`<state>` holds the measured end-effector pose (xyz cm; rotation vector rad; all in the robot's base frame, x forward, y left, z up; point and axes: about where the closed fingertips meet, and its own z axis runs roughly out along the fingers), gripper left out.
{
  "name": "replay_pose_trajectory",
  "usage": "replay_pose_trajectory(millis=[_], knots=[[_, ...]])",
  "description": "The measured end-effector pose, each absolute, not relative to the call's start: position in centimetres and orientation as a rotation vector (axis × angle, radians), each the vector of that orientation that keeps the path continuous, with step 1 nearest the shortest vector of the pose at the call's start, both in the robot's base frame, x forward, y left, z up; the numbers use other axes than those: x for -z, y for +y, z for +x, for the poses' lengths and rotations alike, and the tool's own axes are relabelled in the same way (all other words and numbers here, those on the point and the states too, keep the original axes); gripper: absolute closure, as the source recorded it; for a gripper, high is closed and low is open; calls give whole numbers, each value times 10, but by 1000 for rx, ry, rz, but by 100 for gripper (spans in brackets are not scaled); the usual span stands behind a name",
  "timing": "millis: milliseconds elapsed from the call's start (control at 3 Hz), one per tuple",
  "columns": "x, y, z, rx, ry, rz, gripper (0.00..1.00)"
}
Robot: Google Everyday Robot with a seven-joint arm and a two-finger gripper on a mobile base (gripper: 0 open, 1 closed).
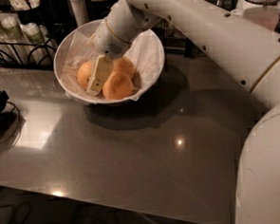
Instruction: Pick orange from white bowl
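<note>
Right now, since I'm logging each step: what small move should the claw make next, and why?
Probably closing its fingers, as they are wide open, though whether they hold anything yet cannot be told. The claw is down inside the white bowl, set between the left orange and the front orange; moving sideways would likely shove the fruit.

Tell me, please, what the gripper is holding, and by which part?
It cannot be told: the cream gripper rests among round orange fruits in the paper-lined white bowl.

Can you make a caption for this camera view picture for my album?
Robot hand inside the white bowl, among three oranges.
</note>
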<state>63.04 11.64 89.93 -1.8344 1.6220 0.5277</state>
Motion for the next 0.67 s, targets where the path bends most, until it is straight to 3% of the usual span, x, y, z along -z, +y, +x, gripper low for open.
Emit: replay_pose_trajectory(millis=[667], knots=[[-899,116,630,-528,1622,-1834,12]])
